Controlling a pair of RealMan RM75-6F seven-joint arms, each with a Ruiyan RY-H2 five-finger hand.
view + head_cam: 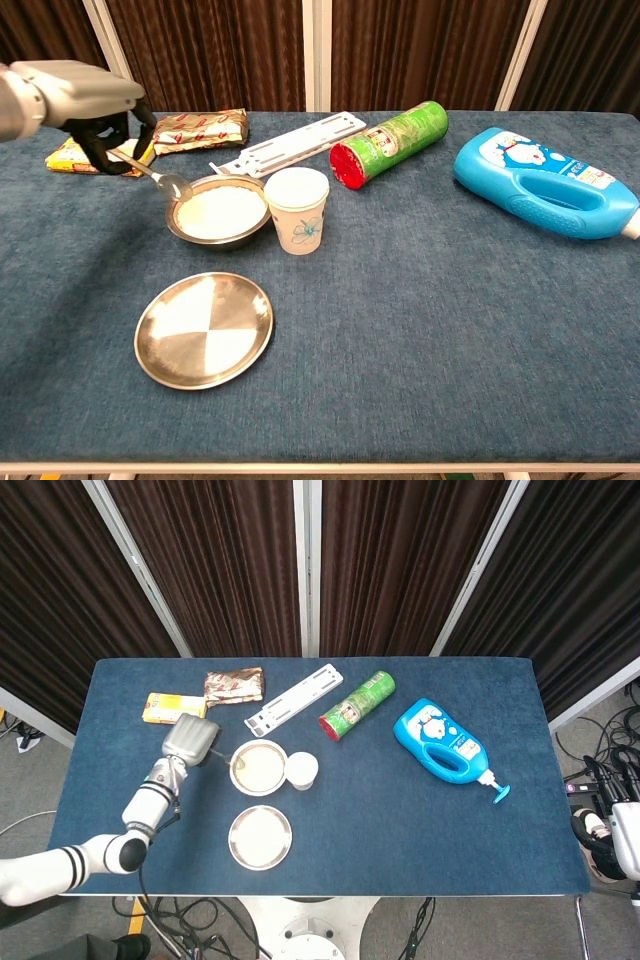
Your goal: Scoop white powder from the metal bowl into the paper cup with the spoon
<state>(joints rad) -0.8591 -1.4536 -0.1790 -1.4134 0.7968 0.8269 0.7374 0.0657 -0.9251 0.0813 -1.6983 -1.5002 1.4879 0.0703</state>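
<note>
My left hand [97, 112] holds the spoon [160, 178] by its handle just left of the metal bowl [215, 238]. The spoon's tip hangs at the bowl's left rim, above the white powder [218, 211]. The head view shows the same left hand [190, 738] beside the bowl [258, 793]. Touching the bowl's right side stands the paper cup [297, 208], upright. Off the table's right edge, my right hand [627, 842] shows only partly, its dark fingers open.
A flat metal plate [204, 328] lies in front of the bowl. Along the back sit a yellow packet [173, 709], a brown packet [233, 684], a white strip [295, 699], a green can [357, 705] on its side and a blue bottle [440, 742].
</note>
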